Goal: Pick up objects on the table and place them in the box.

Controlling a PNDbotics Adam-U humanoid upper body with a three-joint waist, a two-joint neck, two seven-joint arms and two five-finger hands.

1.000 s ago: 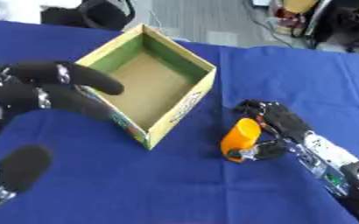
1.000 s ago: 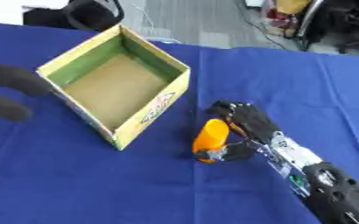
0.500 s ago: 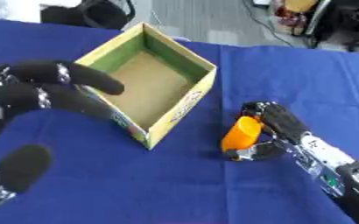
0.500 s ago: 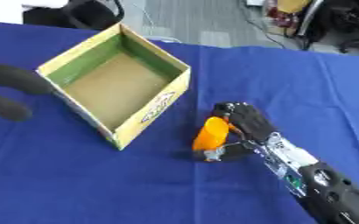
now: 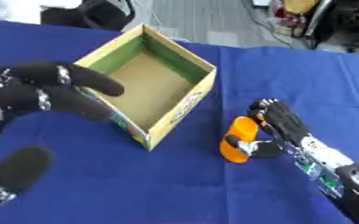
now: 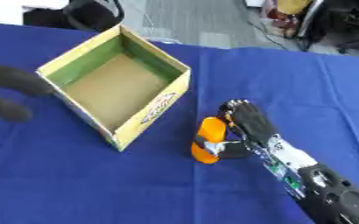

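Note:
An orange oblong object [image 5: 238, 138] stands on the blue table just right of the open cardboard box [image 5: 200, 64], which has green inner walls and a brown floor and holds nothing. My right hand [image 5: 280, 124] comes in from the lower right, its fingers curled over the object's far side and its thumb pressed against the near side. Close to the camera at the left, my left hand [image 5: 37, 92] hovers beside the box's left wall with relaxed fingers and holds nothing.
A blue cloth [image 5: 175, 183] covers the table. Beyond its far edge are grey floor, black chairs and cables [image 5: 313, 17]. Bare cloth lies in front of the box and to the right of my right arm.
My right hand's fingers have closed in around the orange object, which has shifted slightly. The box and my left hand have stayed in place.

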